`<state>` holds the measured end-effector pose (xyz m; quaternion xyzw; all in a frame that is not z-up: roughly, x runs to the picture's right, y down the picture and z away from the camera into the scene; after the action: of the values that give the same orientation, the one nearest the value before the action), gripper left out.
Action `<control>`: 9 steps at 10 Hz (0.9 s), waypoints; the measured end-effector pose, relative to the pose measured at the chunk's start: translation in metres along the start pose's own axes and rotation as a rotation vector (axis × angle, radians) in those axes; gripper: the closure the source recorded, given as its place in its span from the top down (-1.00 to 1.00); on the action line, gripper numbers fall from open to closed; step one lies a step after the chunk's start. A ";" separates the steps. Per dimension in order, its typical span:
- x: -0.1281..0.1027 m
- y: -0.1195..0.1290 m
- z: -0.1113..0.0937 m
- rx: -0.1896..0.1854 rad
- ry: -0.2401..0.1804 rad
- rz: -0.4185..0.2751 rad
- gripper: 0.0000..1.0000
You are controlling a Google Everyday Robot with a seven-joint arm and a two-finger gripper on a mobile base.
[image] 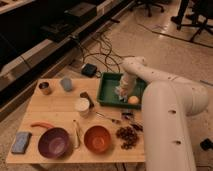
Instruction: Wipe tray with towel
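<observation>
text: none legible | labels, numbers: none | pincer: down inside tray

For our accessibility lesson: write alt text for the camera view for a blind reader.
A robot arm reaches into a green tray on a table, its gripper at a pale towel. A purple bowl and an orange bowl sit nearer.
</observation>
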<state>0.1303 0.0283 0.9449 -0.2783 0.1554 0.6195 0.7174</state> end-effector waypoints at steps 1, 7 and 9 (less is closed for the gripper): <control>0.001 -0.013 -0.003 0.027 -0.018 0.011 -1.00; 0.003 -0.067 -0.048 0.130 -0.092 0.091 -1.00; 0.019 -0.062 -0.056 0.114 -0.093 0.102 -1.00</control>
<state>0.2015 0.0051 0.9024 -0.1996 0.1710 0.6576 0.7060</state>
